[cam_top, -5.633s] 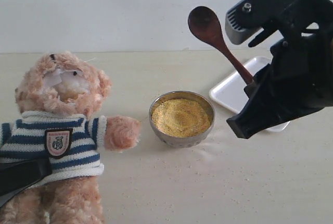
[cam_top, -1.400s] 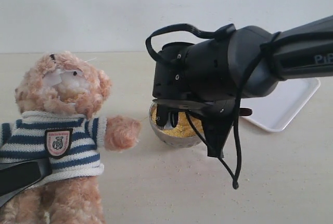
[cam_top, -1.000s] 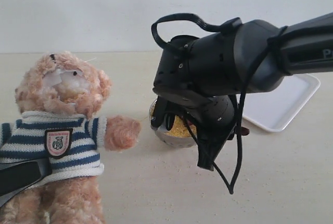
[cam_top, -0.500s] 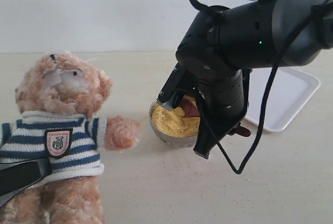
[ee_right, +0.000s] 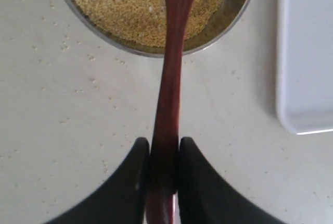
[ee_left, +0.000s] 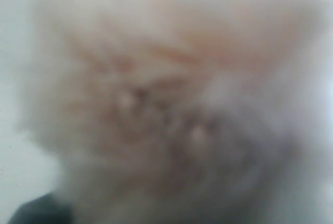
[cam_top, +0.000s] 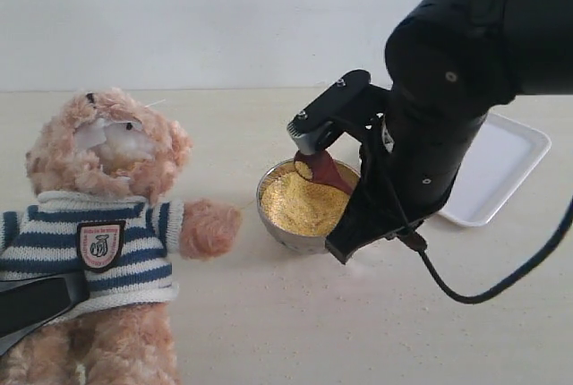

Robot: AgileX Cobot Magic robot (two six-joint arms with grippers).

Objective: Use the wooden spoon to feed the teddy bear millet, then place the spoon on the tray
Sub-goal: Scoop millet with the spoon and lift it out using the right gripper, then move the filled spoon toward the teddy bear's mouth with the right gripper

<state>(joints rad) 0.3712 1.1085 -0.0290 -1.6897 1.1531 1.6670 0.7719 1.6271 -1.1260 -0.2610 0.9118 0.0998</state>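
Pale beige tabletop (cam_top: 269, 331) fills the exterior view. At centre the right gripper (ee_right: 164, 153) pinches the wooden spoon (ee_right: 169, 78) by its handle end, spoon head dipped at the millet (cam_top: 300, 206) in the metal bowl (cam_top: 291, 240) (a scooping hold, I judge). At lower left the left gripper (cam_top: 36, 304) lies across the teddy bear (cam_top: 107, 179), perhaps steadying it; it is partly open. At right lies the tray (cam_top: 501, 170).

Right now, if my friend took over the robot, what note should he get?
Right pincer: shut on the handle of the small dark reddish-brown wooden spoon.
Left pincer: against the tummy of the fluffy light-brown teddy bear. It is partly open.
The spoon's tip is over the golden-yellow millet in the round metal bowl. The flat white rectangular tray sits beyond the bowl, away from the bear.
Done: spoon gripped, at the millet.
Left: feed the bear, then put the spoon on the tray.
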